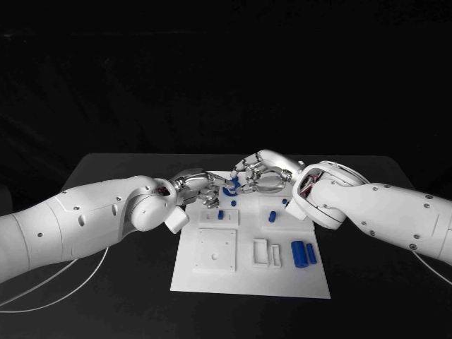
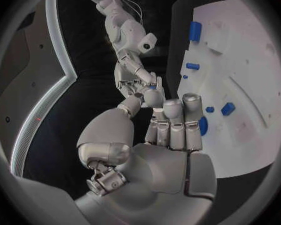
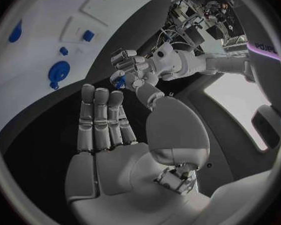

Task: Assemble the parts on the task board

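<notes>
Both hands meet over the task board's (image 1: 248, 279) far edge. The left hand (image 1: 195, 185) pinches a blue part (image 3: 118, 79) (clear from the right wrist); the right hand (image 1: 258, 174) grips it too.

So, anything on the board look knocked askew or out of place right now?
Nothing stands out. The task board lies flat and the blue parts on it look settled. Both hands meet above its far edge, the left hand pinching a small blue part; the right hand holds it too.

A black table (image 1: 114, 176) with white cables (image 1: 53, 282) trailing across it.
</notes>
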